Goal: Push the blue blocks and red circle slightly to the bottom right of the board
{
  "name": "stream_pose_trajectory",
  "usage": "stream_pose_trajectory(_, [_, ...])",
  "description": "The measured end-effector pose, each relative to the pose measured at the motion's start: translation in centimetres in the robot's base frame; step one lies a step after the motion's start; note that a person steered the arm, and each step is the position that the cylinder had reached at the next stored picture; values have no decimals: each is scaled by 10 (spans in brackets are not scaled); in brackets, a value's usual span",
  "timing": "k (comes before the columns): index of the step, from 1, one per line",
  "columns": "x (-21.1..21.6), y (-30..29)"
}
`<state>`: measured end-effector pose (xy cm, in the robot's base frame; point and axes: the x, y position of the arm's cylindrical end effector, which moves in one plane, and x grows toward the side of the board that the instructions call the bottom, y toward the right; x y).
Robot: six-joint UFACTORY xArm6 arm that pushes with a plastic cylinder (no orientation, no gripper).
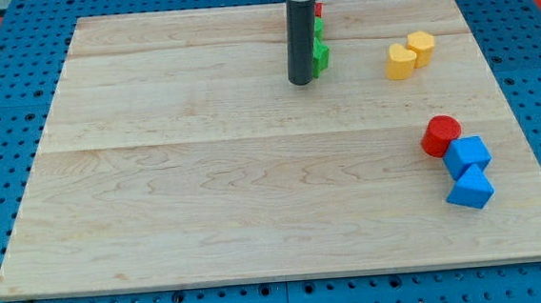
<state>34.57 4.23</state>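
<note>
Currently my tip (302, 81), a plain rod with no jaws to open or close, rests near the wooden bench's (207, 204) top edge beside green blocks (320, 57), well apart from the red circle (439, 136) touching two blue blocks (466, 155) (471, 190) clustered at right, apparently awaiting a push.

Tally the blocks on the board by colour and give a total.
Blue blocks: 2
Red blocks: 2, a red circle and a red block mostly hidden behind the rod
Yellow blocks: 2
Green blocks: 2, partly hidden
Total: 8 visible
</note>
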Motion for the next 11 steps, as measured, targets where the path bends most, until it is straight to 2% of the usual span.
stream_pose_trajectory(2, [-26,0])
stream_pose_trajectory(4, [18,12])
stream_pose_trajectory(6, [38,96])
stream_pose_trajectory(8, [95,144])
stream_pose_trajectory(10, [104,153])
stream_pose_trajectory(11, [98,181])
